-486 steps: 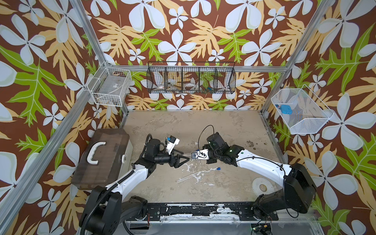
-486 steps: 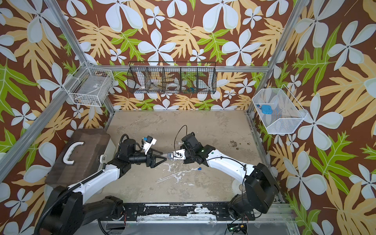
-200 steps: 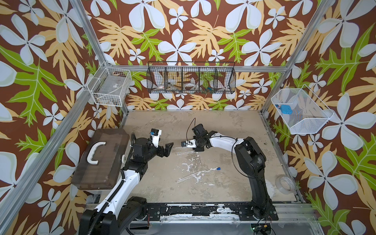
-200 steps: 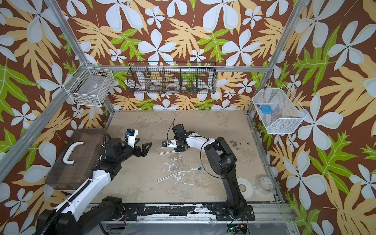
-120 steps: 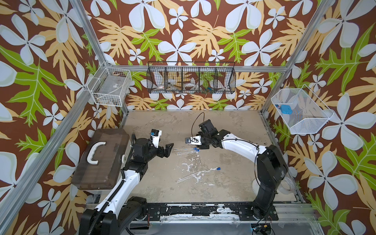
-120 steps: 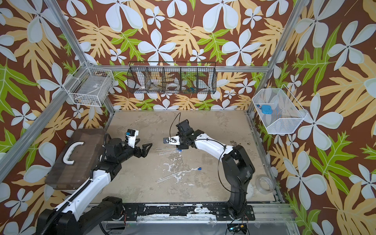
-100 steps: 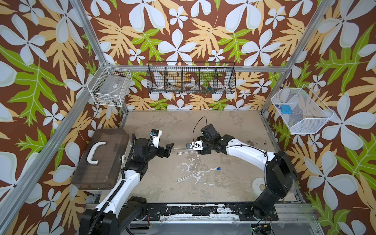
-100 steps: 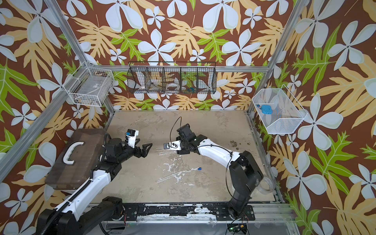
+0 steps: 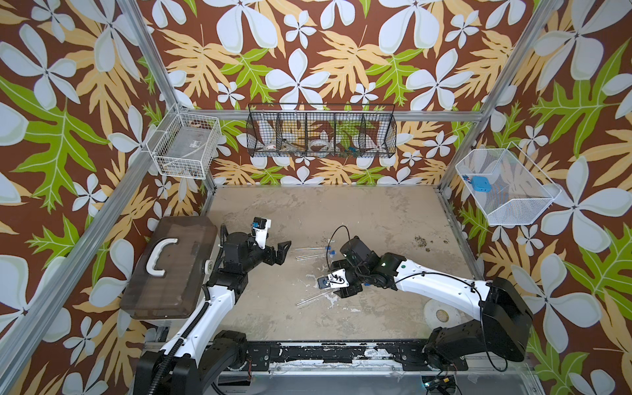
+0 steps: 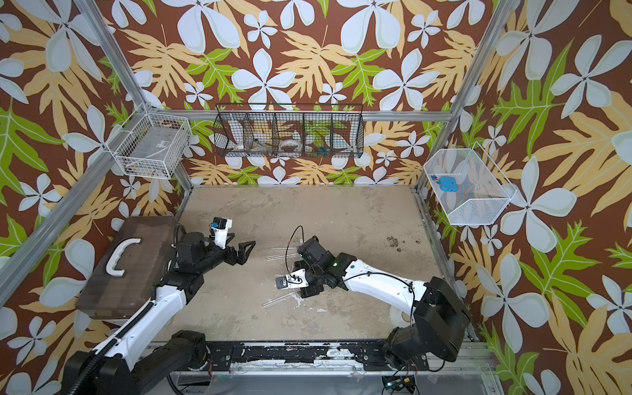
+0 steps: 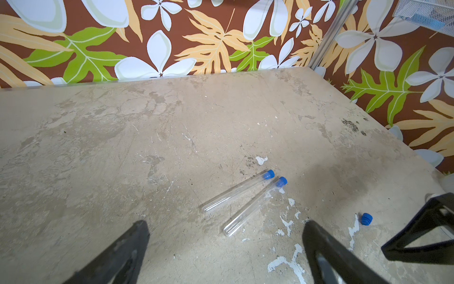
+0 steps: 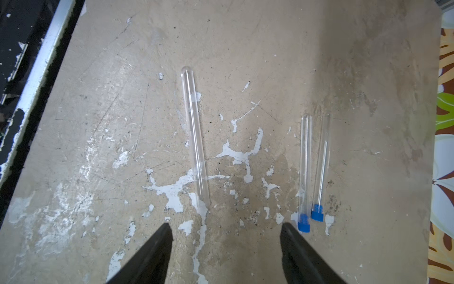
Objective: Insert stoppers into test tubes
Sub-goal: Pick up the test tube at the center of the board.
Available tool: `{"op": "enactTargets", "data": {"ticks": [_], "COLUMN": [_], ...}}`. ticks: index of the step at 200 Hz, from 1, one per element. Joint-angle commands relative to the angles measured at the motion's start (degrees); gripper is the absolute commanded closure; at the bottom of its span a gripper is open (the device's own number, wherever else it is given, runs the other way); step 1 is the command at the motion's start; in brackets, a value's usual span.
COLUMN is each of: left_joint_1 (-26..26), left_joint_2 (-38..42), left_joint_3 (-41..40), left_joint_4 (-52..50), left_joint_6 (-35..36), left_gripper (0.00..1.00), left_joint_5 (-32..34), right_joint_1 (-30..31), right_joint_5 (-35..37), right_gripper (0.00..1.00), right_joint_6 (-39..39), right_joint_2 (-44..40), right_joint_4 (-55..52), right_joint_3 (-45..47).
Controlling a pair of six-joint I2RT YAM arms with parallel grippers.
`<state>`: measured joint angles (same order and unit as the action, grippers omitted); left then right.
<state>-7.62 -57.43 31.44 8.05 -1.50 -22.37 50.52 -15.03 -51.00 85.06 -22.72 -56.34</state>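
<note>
Two clear test tubes (image 9: 309,251) lie side by side mid-table, each with a blue stopper (image 12: 304,226) in its mouth; the left wrist view shows them (image 11: 235,191) just ahead of my left gripper (image 11: 226,223), which is open and empty. A third, unplugged test tube (image 12: 195,137) lies nearer the front (image 9: 309,299). My right gripper (image 12: 226,226) hovers open at its mouth end, holding nothing. One loose stopper (image 11: 366,218) rests on the table beside a right finger (image 11: 417,236); in the top right view the right arm hides it.
A brown lidded case (image 9: 171,266) sits at the table's left edge. A white disc (image 9: 441,313) lies front right. Wire baskets (image 9: 321,131) hang on the back and side walls, one (image 9: 506,191) holding a light-blue square object.
My right gripper has opened, leaving the second stoppered tube beside the first, and has drawn back toward the front over the unplugged tube. The left arm has drawn back to the left.
</note>
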Motion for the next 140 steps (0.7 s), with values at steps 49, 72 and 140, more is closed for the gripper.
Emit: {"op": "enactTargets", "data": {"ticks": [49,72,140], "left_joint_1": [0.16,0.15,0.18], "left_joint_2": [-0.58,-0.58,-0.75], "left_joint_3": [0.3,0.42,0.2], "left_joint_4": [1.09,1.0,1.26], "left_joint_6": [-0.35,-0.26,-0.18], "left_gripper": [0.0,0.0,0.0], "left_joint_5": [-0.84,-0.69,-0.83], "right_joint_1": [2.83,4.79,6.69], "right_joint_5": [2.37,5.69,10.28], "right_gripper": [0.41,0.42,0.46], "right_joint_6": [3.13,5.05,6.49], "right_joint_2": [11.09,14.68,20.12], "right_joint_4": [-5.29,-9.61,-14.57], "right_joint_3": [-5.04,-9.14,-13.78]}}
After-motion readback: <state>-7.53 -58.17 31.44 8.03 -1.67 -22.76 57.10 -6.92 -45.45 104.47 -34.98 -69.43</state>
